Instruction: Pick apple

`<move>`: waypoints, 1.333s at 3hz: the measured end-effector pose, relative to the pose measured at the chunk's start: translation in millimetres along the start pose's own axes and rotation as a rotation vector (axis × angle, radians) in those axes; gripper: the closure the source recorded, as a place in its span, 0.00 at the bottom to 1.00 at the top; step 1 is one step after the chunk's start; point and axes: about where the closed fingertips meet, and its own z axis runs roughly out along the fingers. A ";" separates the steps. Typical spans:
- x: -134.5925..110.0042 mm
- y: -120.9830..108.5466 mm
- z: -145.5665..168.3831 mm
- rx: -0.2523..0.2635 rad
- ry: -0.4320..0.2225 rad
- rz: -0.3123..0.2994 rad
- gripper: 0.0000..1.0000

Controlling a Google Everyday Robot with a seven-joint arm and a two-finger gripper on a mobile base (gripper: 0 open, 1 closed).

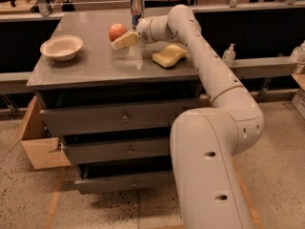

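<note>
The apple (116, 31), red-orange with a paler patch, sits on the grey cabinet top (95, 63) towards the back centre. My gripper (123, 41), cream-coloured at the end of the white arm, reaches in from the right. It is just in front of the apple and to its right, low over the top and overlapping the apple's lower right edge. I cannot tell whether it touches the apple.
A white bowl (61, 47) stands at the left of the top. A yellow sponge (169, 55) lies right of the gripper, under the arm. A metal can (137, 5) stands behind the apple. A cardboard box (40, 142) sits on the floor at the left.
</note>
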 end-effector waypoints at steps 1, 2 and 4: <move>2.0 -6.6 12.7 0.009 0.001 0.018 0.00; -7.4 -4.3 24.0 0.000 -0.008 0.008 0.16; -11.6 25.1 50.8 -0.076 0.008 -0.021 0.62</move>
